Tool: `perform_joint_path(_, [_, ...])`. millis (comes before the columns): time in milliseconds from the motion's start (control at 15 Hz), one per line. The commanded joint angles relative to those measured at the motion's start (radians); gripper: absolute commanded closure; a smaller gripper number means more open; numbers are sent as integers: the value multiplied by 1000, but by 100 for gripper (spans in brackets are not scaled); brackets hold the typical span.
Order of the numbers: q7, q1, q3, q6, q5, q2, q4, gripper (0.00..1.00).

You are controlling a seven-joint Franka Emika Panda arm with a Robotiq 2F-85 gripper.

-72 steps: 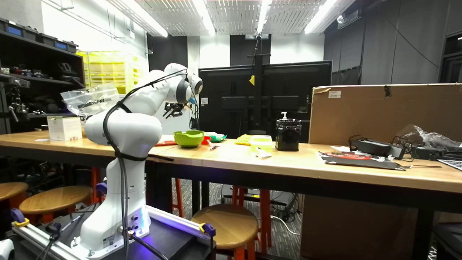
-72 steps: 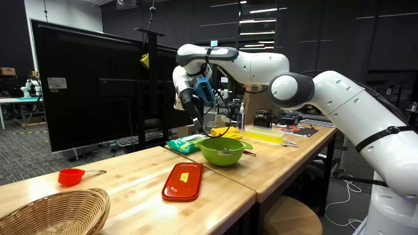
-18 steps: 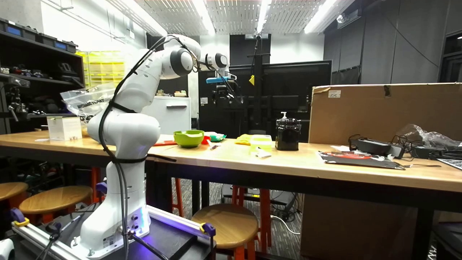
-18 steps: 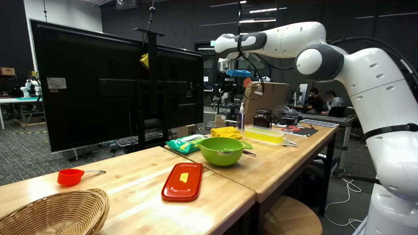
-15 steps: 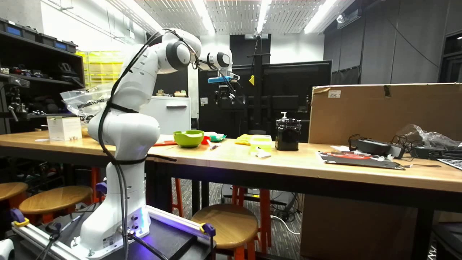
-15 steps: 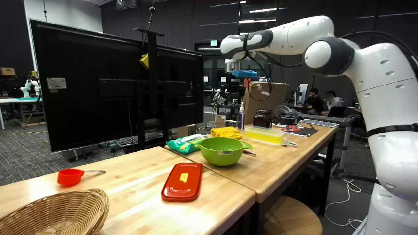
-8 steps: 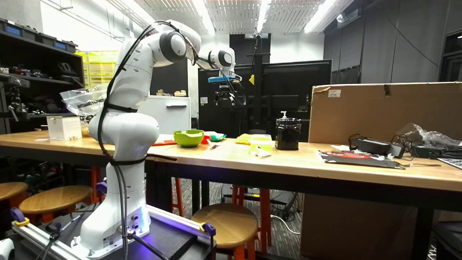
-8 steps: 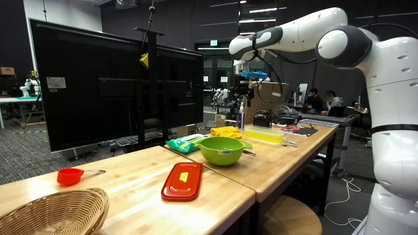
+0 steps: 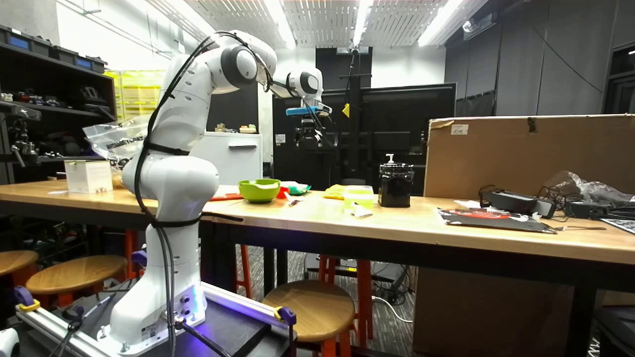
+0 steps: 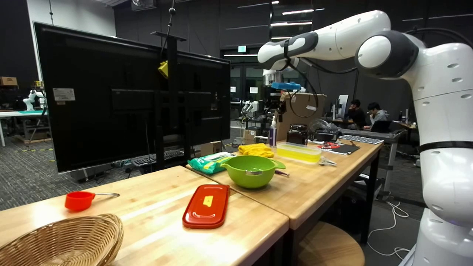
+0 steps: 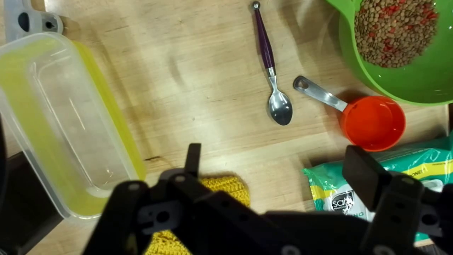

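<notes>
Jaws wide apart, the gripper (image 11: 274,163) hangs high over the tabletop (image 11: 212,106)! Well below lie the yellow knitted cloth (image 11: 228,189) and the green packet (image 11: 424,161), partly behind it in the wrist view; farther out come the red measuring cup (image 11: 373,124) and purple-handled spoon (image 11: 269,63), then the green bowl (image 11: 421,81), brown grains (image 11: 394,35) inside.

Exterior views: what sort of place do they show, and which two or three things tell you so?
Probably a robotics lab: a robot arm stands beside a wooden worktable, and what looks like another robot arm shows by a far table in an exterior view.
</notes>
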Motion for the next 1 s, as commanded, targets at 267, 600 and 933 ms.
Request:
perform_joint_path(267, [4,-26,30,-5,-7,2,7,0])
perform_joint_path(600, [17,-16,40,-1,-5,6,-3,0])
perform_joint_path(933, [79,-4,71,18,0,-4,-83,0])
